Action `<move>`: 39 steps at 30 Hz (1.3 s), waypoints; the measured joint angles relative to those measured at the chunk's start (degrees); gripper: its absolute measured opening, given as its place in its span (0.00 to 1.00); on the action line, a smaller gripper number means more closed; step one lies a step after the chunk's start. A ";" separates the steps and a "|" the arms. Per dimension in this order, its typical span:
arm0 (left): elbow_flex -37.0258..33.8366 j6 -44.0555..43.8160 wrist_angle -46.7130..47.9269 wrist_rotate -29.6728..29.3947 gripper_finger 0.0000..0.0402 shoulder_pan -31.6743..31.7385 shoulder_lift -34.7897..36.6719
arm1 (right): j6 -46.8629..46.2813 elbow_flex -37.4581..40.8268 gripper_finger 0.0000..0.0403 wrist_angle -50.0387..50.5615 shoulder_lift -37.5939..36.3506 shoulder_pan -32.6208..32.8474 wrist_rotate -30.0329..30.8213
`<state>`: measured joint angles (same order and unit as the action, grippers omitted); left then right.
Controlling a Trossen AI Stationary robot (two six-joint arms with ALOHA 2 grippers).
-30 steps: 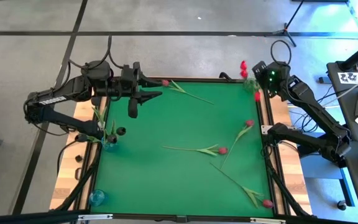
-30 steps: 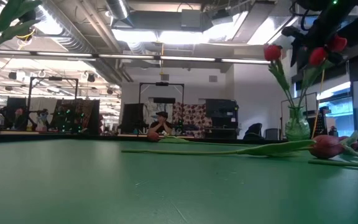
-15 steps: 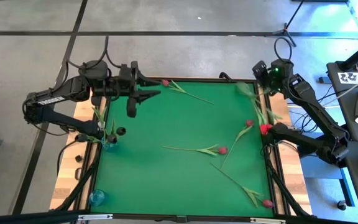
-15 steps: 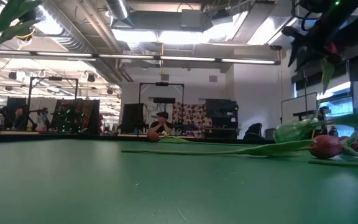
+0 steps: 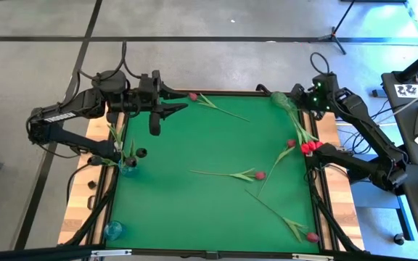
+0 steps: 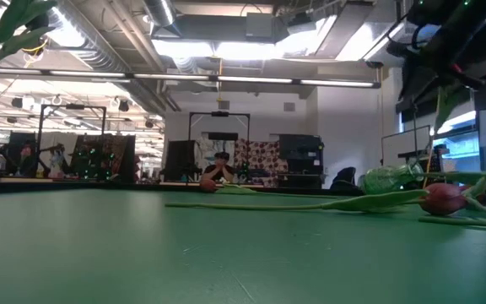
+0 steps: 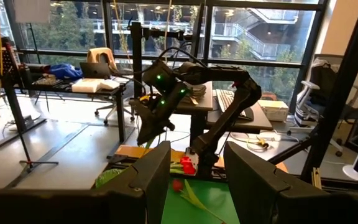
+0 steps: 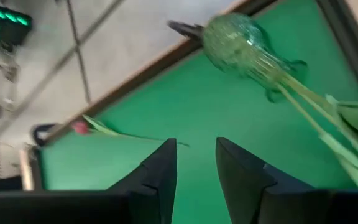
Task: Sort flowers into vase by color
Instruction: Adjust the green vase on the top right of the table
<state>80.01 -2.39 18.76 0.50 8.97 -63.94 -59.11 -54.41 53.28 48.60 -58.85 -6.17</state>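
Note:
A green glass vase (image 5: pixel 280 98) lies on its side at the table's far right corner, also in the right wrist view (image 8: pixel 238 40) and low view (image 6: pixel 391 179). Its red tulips (image 5: pixel 309 147) stretch along the right edge, heads toward the near side. My right gripper (image 5: pixel 298 94) hovers open just right of the vase and points slantwise down, clear of it. Four more tulips lie on the green mat: (image 5: pixel 192 96), (image 5: pixel 260 175), (image 5: pixel 291 143), (image 5: pixel 311 236). My left gripper (image 5: pixel 171 110) hangs open above the far left, with nothing between its fingers.
A blue vase (image 5: pixel 128 168) holding dark tulips stands at the left edge. A second blue vase (image 5: pixel 112 230) stands at the near left corner. A raised dark frame (image 5: pixel 223 92) borders the mat. The mat's middle left is bare.
The green vase stood upright at the far right corner and has fallen onto its side. Its red tulips swung down and now lie along the right edge. My right gripper has tipped downward and rolled above the vase; its fingers stay apart.

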 joint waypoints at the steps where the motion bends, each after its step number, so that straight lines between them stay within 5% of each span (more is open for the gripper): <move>1: 0.00 0.02 0.00 0.00 0.36 0.00 0.00 | 0.95 0.00 0.28 1.17 0.03 0.00 -0.02; 15: 0.00 0.59 -0.09 0.00 0.36 0.00 0.00 | 11.81 0.00 0.30 19.75 0.04 0.00 -4.99; 23: 0.00 1.09 -0.04 0.00 0.36 -0.04 0.00 | 12.30 0.00 0.56 20.19 0.04 0.63 -12.33; 28: 0.00 1.11 -0.02 0.01 0.36 -0.04 0.00 | 8.08 0.02 0.68 23.25 0.07 6.83 -15.98; 34: 0.00 1.53 0.01 0.07 0.36 -0.06 0.00 | 4.03 1.79 0.66 26.74 0.07 14.61 -15.97; 39: 0.00 1.55 0.04 0.48 0.36 -0.07 0.00 | 2.03 1.81 0.52 26.66 0.09 18.70 -16.70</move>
<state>80.01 -0.84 18.81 0.97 8.91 -63.94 -57.07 -52.60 79.94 48.69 -40.15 -22.87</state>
